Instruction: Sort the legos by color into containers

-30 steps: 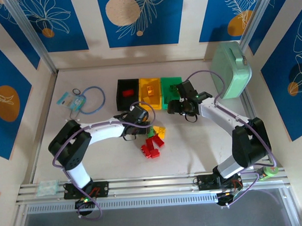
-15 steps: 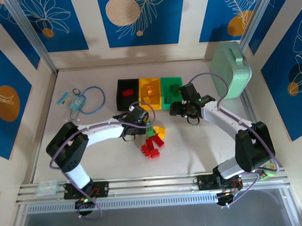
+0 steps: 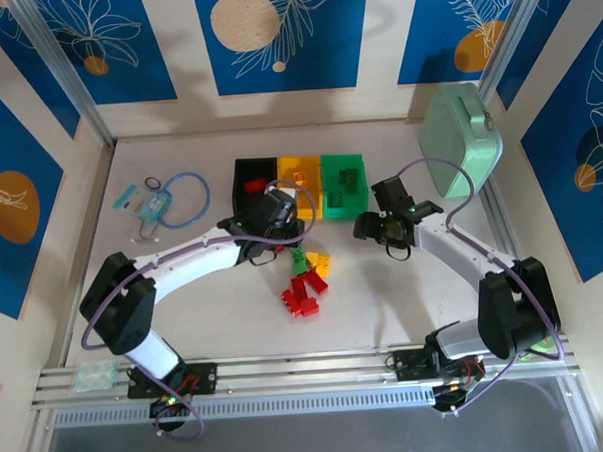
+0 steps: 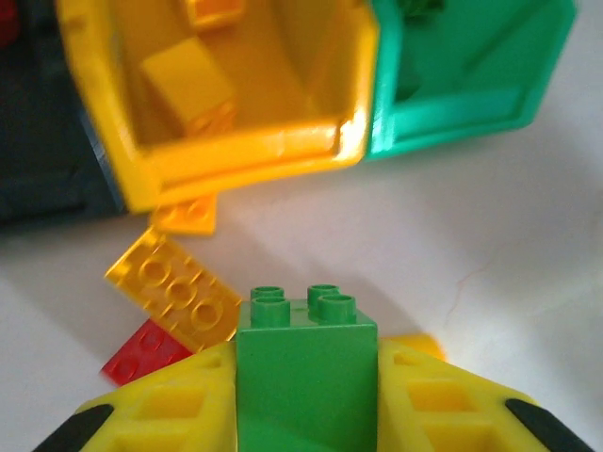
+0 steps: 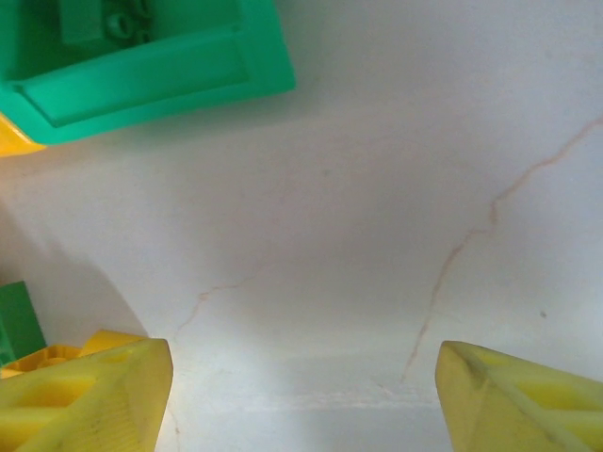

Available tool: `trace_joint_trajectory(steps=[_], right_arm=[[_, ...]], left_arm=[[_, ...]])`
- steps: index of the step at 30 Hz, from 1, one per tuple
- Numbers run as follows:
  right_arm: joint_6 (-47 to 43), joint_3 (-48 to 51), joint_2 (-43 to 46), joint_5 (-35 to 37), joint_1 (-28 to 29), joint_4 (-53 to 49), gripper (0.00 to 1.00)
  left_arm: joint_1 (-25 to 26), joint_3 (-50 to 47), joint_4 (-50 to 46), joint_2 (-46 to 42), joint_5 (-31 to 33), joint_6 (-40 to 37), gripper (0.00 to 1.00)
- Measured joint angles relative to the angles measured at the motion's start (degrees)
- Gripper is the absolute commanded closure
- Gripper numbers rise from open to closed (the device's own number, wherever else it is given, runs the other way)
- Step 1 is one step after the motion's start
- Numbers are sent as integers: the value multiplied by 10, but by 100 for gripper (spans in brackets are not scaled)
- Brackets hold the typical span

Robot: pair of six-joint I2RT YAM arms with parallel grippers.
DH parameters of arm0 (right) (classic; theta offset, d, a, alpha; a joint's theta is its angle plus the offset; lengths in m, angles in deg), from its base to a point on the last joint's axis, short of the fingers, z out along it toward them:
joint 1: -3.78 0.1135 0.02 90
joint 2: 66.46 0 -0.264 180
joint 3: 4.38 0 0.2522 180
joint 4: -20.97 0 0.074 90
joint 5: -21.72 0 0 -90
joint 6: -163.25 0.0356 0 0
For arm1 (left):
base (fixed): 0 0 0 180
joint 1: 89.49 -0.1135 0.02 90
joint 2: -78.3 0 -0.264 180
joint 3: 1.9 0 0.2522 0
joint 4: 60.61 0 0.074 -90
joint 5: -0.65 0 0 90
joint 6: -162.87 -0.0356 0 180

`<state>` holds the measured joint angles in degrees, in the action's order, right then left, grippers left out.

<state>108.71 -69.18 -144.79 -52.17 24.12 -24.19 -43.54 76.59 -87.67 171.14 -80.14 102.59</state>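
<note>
Left end effector (image 4: 306,407) is clamping a green lego (image 4: 306,363) squarely between its 2 yellow fingers (image 4: 160,414), studs pointing away from the wrist, and is holding it clear of the table (image 5: 377,188). In the overhead view this end effector (image 3: 281,212) is hovering at the lower edge of the row of 3 bins, about where the black bin (image 3: 239,179) meets the yellow bin (image 4: 236,165).

In the left wrist view the green bin (image 4: 471,104) is sitting at the upper right, touching the yellow bin's side. My reading is that the step in hand is carrying this brick there (its matching colour).

To do it well, the arm should be travelling rightward in the frame, high enough to pass the yellow bin's rim. It should lower only once the brick is inside the green walls, then open. Releasing early is risky, since the brick could be dropping into the yellow bin or onto the yellow plate (image 4: 179,292) lying just outside it.

Right end effector (image 3: 382,225) is waiting with jaws wide and nothing between them, near the green bin's lower right corner, so a slow approach is advisable. Loose legos (image 3: 306,281) are lying in a small cluster at the centre of the overhead frame.
</note>
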Motion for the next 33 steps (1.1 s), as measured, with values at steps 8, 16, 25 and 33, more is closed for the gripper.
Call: trace_joint_trajectory(steps=[8,16,25,33], right_arm=[[10,43,36,0,-6,-3,25],[10,68,83,0,-6,-5,25],[10,69,118,0,-12,-10,25],[5,70,144,-1,-16,-16,25]], left_arm=[[0,145,9,102,-33,-44,70],[-2,308,-15,214,-64,-74,70],[-9,472,-58,331,-83,-85,38],[-11,445,-53,320,-101,-93,20]])
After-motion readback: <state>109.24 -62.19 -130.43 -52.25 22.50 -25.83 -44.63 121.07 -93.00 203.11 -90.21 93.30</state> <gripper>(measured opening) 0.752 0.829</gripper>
